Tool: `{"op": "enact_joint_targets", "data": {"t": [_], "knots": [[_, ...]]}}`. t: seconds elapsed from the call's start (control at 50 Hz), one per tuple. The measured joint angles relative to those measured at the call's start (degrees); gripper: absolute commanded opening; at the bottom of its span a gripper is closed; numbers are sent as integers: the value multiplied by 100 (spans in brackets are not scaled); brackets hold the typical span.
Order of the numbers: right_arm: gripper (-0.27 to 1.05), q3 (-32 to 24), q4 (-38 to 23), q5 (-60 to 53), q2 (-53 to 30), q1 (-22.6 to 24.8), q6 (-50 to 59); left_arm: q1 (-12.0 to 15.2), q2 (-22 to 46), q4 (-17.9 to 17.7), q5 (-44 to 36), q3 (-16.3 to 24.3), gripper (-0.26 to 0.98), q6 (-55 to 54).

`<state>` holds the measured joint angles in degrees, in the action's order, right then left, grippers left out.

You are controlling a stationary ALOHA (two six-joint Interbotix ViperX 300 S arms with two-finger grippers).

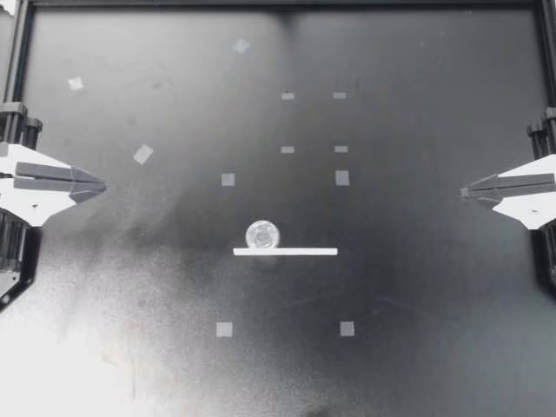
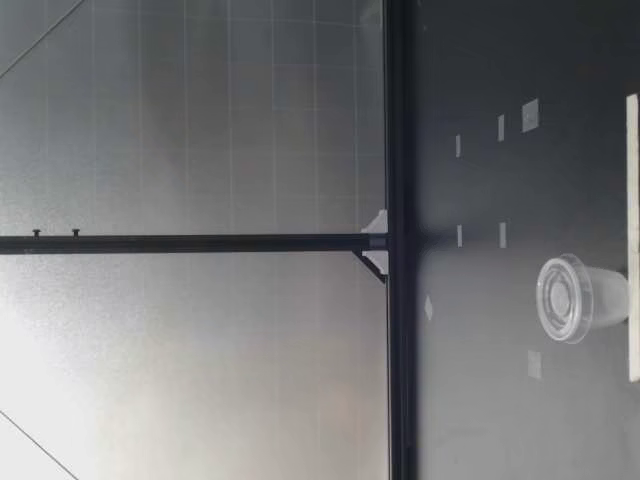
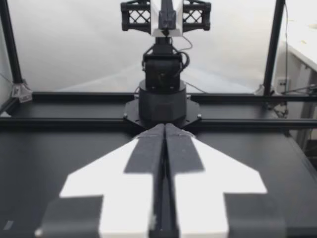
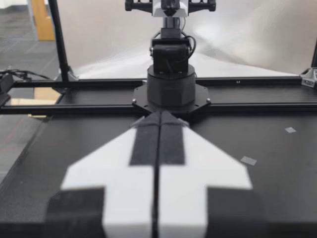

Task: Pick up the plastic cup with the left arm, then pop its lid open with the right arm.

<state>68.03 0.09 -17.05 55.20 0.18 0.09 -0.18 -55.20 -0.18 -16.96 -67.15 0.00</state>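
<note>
Where the dark worktop [image 1: 417, 287] meets its left edge, my left tool [image 1: 102, 185] points inward toward the middle, its two fingers pressed narrow together with nothing between them. The left wrist view shows the same tool [image 3: 164, 126] with its fingers side by side and only a hairline seam between. Well apart from it, near the middle of the worktop, a small clear cup [image 1: 262, 234] stands upright, its wider end up. It sits just beside the left part of a thin white strip [image 1: 285, 252]; whether the two touch cannot be told. From table height the cup [image 2: 580, 298] stands just behind the strip [image 2: 632, 235], farther from that camera. Small pale tape squares [image 1: 342, 177] dot the surface around them. At the right edge, my right tool [image 1: 464, 189] points inward, likewise narrow and holding nothing, well apart from the cup. The right wrist view shows this tool [image 4: 159, 114] with its fingers flush together.
</note>
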Motion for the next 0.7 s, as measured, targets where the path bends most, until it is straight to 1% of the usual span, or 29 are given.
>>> {"op": "enact_joint_targets", "data": {"t": [0.02, 0.08, 0.18, 0.26, 0.3, 0.4, 0.46, 0.52, 0.56, 0.7], "knots": [[0, 0, 0, 0, 0, 9, 0, 0, -18, 0, -9, -18, 1, 9], [-10, 0, -9, 18, 44, 0, -26, 0, -211, 9, -18, -105, -6, 26], [-12, -141, 62, 167, 167, -18, 9, 0, -483, 0, 88, -9, -7, 9], [-12, -448, 185, 589, 158, -141, 18, -9, -545, -44, 536, 369, -7, 9], [-12, -677, 202, 914, 105, -246, 9, -9, -519, -70, 1002, 686, -7, -9], [-12, -1213, 202, 1591, -220, -431, -18, -9, -255, -70, 2171, 1406, -7, -9], [-12, -1424, 202, 1793, -527, -457, -26, -9, 9, -70, 2584, 1670, -7, -26], [-12, -1538, 202, 1854, -879, -448, -18, -9, 308, -70, 2698, 1775, -7, -26], [-12, -1591, 202, 1846, -1125, -457, -18, -9, 466, -70, 2689, 1775, -7, -18], [-12, -1644, 220, 1433, -1978, -457, 44, -18, 773, -79, 2408, 1617, -7, -26]]}}
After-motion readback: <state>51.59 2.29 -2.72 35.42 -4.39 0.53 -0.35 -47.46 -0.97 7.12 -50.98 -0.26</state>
